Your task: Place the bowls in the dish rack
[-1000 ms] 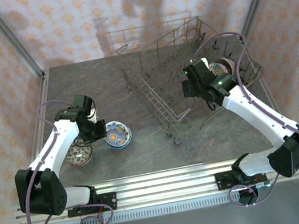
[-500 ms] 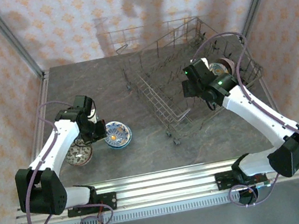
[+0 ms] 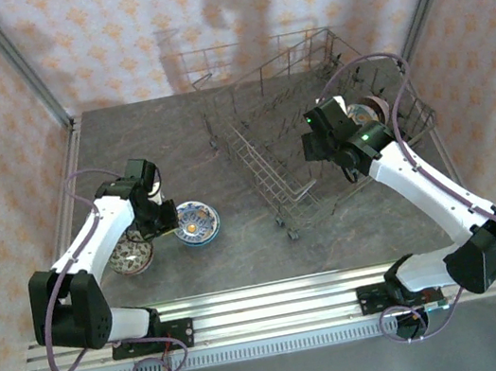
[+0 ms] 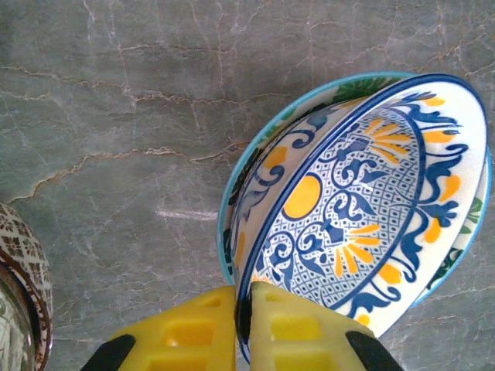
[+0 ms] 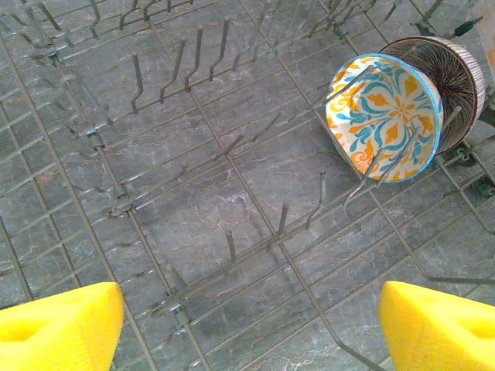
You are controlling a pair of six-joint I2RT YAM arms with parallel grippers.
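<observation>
2 bowls (image 5: 384,116) in rack (image 5: 123,202), 3 outside, blue-white bowl (image 4: 348,209) in L gripper (image 4: 241,297)

**Bright, even light, with soft shadows thrown onto the far wall**

From above, the bench (image 3: 173,141) is evenly lit and carries only faint shadows. Tall blurred shadows and the dish rack's (image 3: 258,160) pale outline fall on the wallpaper (image 3: 105,28) beyond the far edge, so the light comes from the near side. The metal rail (image 3: 277,296) at the near edge glares white. At the left wrist, the blue-and-white bowl (image 4: 363,209) is crisp, a pale sheen streaks the stone, and the left claw (image 4: 241,309) looks soft. At the right wrist the wires are sharp, while the right claw (image 5: 251,309) blurs in the bottom corners.
</observation>
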